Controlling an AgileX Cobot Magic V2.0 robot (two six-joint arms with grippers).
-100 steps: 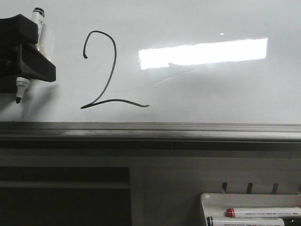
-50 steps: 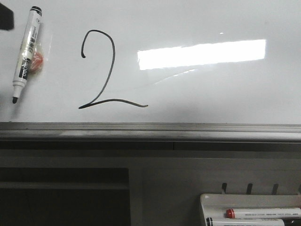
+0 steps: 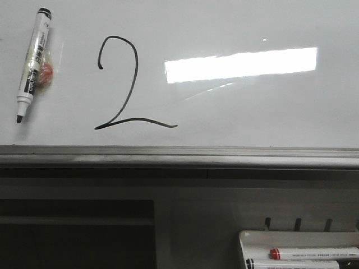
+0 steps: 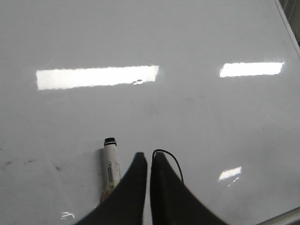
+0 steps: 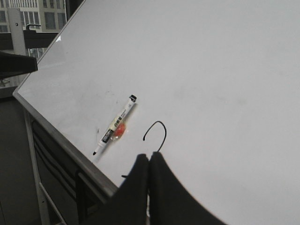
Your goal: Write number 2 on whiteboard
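The left gripper shows its two fingers pressed together with nothing between them, and the right gripper is likewise closed and empty. Neither appears in the front view, so both stand off the board.

From the left gripper outward, the marker lies just beside the fingers on one side, its capless black end farthest from the wrist, and the curled top of the number 2 peeks out just beside them on the other side. From the right gripper, the numeral's hook sits just beyond the fingertips and the marker lies farther off, towards the board's lower edge. The left arm looks the nearer of the two to the marker.

In the front view the number 2 stands complete on the whiteboard, upright, its long axis running from curled top down to a wavy base stroke just above the grey ledge. The marker clings to the board well apart from any hand, beside the numeral, its long axis nearly vertical and slightly tilted, nib pointing down towards the ledge.

By my judgement the writing is done; any further move would be the left arm regrasping the marker along that near-vertical axis.
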